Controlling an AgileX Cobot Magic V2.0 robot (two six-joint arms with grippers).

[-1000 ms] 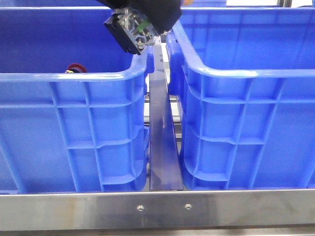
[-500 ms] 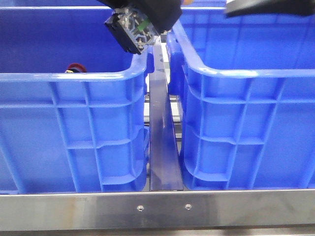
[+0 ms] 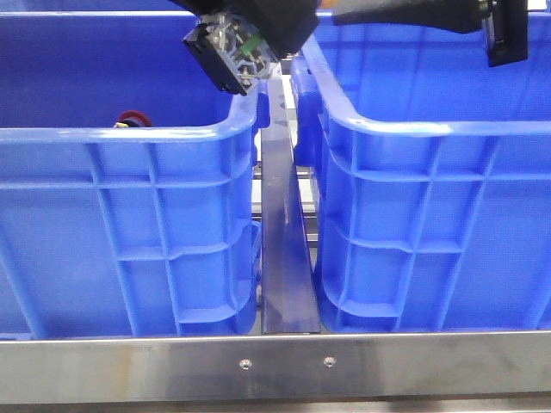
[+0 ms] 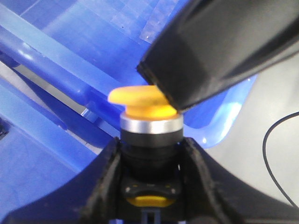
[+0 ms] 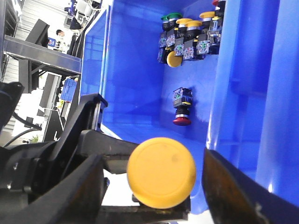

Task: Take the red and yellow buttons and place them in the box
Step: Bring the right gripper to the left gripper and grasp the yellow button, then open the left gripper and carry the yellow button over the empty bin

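Observation:
My left gripper (image 4: 150, 149) is shut on the yellow button (image 4: 140, 99), gripping its dark body below the silvery collar. In the front view it (image 3: 258, 26) holds the button's black contact block (image 3: 228, 53) high over the gap between the two blue crates, left (image 3: 129, 215) and right (image 3: 430, 215). My right gripper (image 5: 154, 186) is open, its fingers (image 5: 70, 186) either side of the yellow cap (image 5: 161, 171) without touching. Its arm (image 3: 405, 13) reaches in over the right crate. A dark red button (image 5: 181, 112) lies on a crate floor; a red cap (image 3: 131, 118) shows in the left crate.
A cluster of several push buttons (image 5: 187, 37) with yellow, green and red caps lies in the far corner of the crate seen in the right wrist view. A dark metal rail (image 3: 282, 241) runs between the crates. A steel table edge (image 3: 275, 366) crosses the front.
The right arm has come into the front view from the right and moved left toward the left gripper. The left gripper and its yellow button have stayed still.

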